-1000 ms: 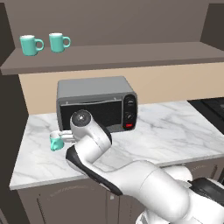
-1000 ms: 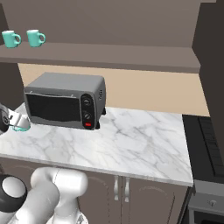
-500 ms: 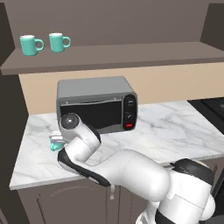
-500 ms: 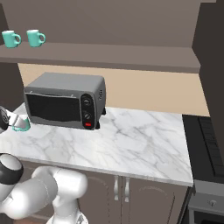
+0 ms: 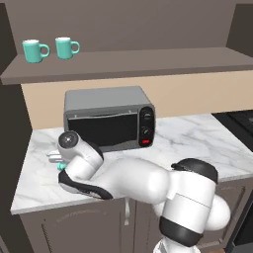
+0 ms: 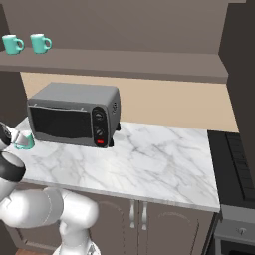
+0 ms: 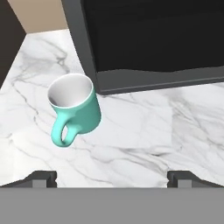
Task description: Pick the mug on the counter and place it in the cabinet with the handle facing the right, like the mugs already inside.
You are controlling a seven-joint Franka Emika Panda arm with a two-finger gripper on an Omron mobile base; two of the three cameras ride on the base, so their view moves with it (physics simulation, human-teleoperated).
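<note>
Mug point(image 7: 75, 106) stands upright on the counter point(image 7: 140, 131) near its left end, just in front of the toaster oven's point(image 7: 148, 39) left corner, with its handle pointing toward the hand. In the hand view it lies up and to the left of the gripper point(image 7: 112, 179), whose tips stand wide apart and empty. By my reading, the hand needs to shift left and come down before closing; the cabinet point(image 5: 133, 64) with two mugs waits above.
</note>
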